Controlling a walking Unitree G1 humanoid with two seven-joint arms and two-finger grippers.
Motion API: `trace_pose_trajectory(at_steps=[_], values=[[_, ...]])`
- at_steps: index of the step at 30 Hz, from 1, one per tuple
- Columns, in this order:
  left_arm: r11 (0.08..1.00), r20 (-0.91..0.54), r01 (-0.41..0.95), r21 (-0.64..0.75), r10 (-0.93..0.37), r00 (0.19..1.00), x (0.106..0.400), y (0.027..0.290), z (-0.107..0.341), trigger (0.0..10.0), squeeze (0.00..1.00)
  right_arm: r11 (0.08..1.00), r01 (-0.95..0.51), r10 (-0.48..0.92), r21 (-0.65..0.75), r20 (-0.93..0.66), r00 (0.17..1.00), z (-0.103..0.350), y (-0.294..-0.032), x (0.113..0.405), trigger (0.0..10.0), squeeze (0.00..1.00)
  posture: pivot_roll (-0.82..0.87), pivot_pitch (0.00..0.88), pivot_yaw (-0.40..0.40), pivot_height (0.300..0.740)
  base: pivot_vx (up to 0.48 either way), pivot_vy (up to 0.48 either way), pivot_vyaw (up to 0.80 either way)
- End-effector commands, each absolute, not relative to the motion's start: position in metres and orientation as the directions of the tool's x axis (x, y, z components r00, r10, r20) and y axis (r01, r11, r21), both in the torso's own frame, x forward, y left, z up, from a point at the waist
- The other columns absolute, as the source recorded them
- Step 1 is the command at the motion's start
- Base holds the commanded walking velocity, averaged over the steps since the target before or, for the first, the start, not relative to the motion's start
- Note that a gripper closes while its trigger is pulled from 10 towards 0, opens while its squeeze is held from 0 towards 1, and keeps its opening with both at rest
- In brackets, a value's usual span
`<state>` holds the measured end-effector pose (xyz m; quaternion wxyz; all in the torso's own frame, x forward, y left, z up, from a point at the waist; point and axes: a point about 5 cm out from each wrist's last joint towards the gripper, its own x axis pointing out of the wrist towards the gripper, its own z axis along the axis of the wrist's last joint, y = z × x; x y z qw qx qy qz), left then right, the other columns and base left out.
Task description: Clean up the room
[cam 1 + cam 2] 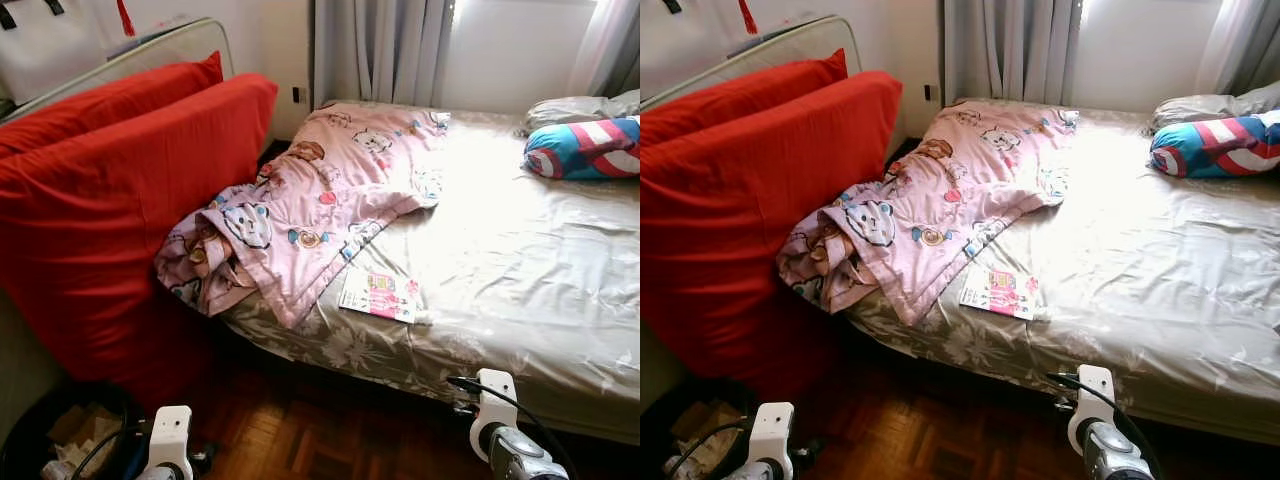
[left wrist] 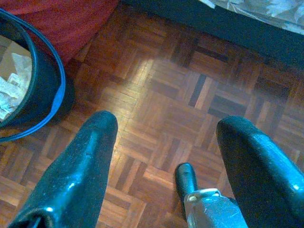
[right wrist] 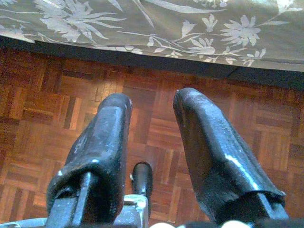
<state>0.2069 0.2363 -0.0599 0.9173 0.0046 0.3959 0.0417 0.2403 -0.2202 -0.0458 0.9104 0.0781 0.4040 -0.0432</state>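
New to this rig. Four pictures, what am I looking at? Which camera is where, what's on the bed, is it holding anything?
This is a walking humanoid robot with two arms, each ending in a gripper of three black fingers. The two wide pictures come from a stereo camera on its head, looking down at a bed. On the bed lie a rumpled pink blanket that hangs over the near edge, a small pink booklet close to that edge, and a striped pillow at the far right. A large red cushion leans beside the bed, and a dark bin with paper in it stands on the parquet floor.

The other two pictures come from cameras on the wrists, looking along the fingers. The left gripper and right gripper both hang open over the floor, holding nothing.
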Motion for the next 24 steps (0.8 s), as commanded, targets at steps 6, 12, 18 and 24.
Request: trace_pose_trajectory(at_steps=[6,12,18,24], values=[[0.996,-0.744,-0.085,0.032,0.081,0.663,0.2000,0.2380,-0.0636,10.0,0.00,0.986,0.134,-0.014,0.102,-0.744,0.668,-0.0461,-0.2196,0.2400,10.0,0.00,-0.11,0.000,0.020,0.740,0.301,0.000,0.00],[0.996,-0.744,-0.084,0.032,0.080,0.663,0.1999,0.2380,-0.0637,10.0,0.00,0.986,0.134,-0.014,0.102,-0.745,0.667,-0.0462,-0.2196,0.2398,10.0,0.00,-0.11,0.000,0.020,0.740,0.316,0.000,0.00],[0.996,-0.744,-0.085,0.029,0.078,0.664,0.1999,0.2379,-0.0637,10.0,0.00,0.985,0.137,-0.014,0.103,-0.745,0.667,-0.0463,-0.2196,0.2397,10.0,0.00,-0.11,0.000,0.020,0.740,0.317,0.000,0.00],[0.996,-0.743,-0.085,0.029,0.078,0.665,0.2002,0.2378,-0.0635,10.0,0.00,0.985,0.142,-0.018,0.103,-0.745,0.667,-0.0462,-0.2198,0.2399,10.0,0.00,-0.10,0.000,0.018,0.740,0.322,0.000,0.00]])
